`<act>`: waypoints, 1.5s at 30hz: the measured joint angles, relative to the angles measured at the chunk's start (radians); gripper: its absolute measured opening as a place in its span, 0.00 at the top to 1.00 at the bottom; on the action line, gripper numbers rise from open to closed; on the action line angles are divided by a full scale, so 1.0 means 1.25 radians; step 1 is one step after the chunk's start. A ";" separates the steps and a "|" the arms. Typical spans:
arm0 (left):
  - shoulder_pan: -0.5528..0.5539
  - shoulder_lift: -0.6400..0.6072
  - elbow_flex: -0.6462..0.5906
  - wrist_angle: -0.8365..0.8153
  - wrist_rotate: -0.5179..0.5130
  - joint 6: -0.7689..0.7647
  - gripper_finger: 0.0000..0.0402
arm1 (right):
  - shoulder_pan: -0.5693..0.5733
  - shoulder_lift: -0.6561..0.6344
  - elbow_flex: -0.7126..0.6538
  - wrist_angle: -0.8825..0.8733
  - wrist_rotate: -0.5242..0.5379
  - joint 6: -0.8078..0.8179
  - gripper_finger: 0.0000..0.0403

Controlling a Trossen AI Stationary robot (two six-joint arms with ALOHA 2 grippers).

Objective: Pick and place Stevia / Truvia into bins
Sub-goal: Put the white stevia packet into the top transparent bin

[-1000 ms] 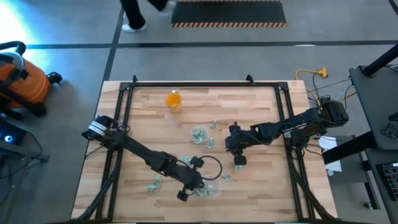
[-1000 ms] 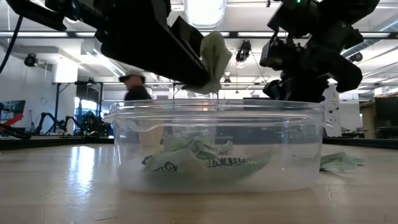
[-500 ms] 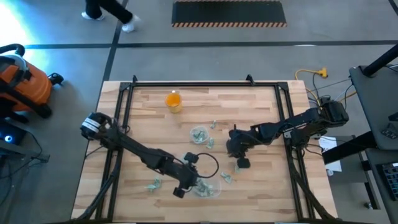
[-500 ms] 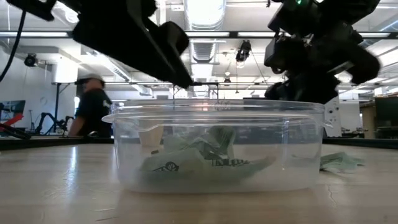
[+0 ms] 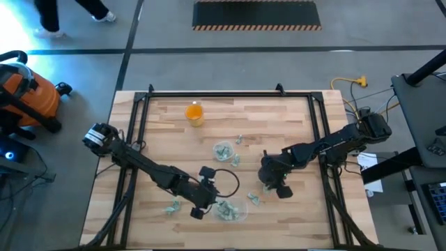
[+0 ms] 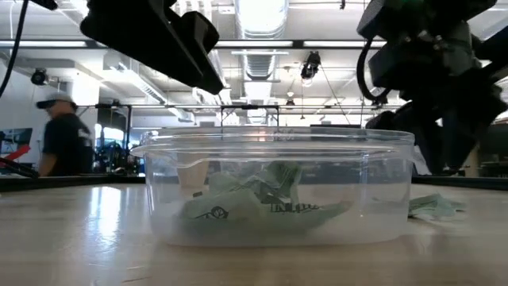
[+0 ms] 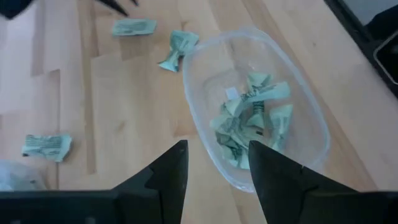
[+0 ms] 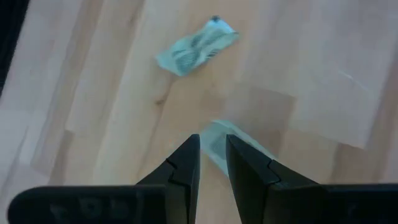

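Now the left gripper [image 7: 214, 171] hovers beside the tub [image 7: 311, 112], jaws apart and empty; a heap of sachets [image 7: 252, 121] lies inside the tub. Loose sachets [image 7: 134, 27] lie on the desk [image 7: 112, 112] near it. Farther right, the right gripper [image 8: 212, 158] is low over the desk, jaws nearly together and empty above a sachet [image 8: 219, 138]; another sachet [image 8: 194, 45] lies just beyond.

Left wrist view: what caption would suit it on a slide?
Open left gripper above the clear tub holding several green-and-white sachets, more scattered on the wooden table.
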 joint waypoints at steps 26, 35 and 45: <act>0.000 0.001 -0.001 -0.014 -0.028 0.000 0.62 | 0.122 0.003 -0.021 0.067 0.255 -0.041 0.79; 0.000 0.001 -0.001 -0.014 -0.028 -0.001 0.62 | 0.123 0.003 -0.046 0.091 0.253 -0.003 0.63; 0.000 0.001 -0.001 -0.014 -0.027 -0.001 0.62 | 0.123 0.022 -0.049 0.104 0.252 -0.003 0.56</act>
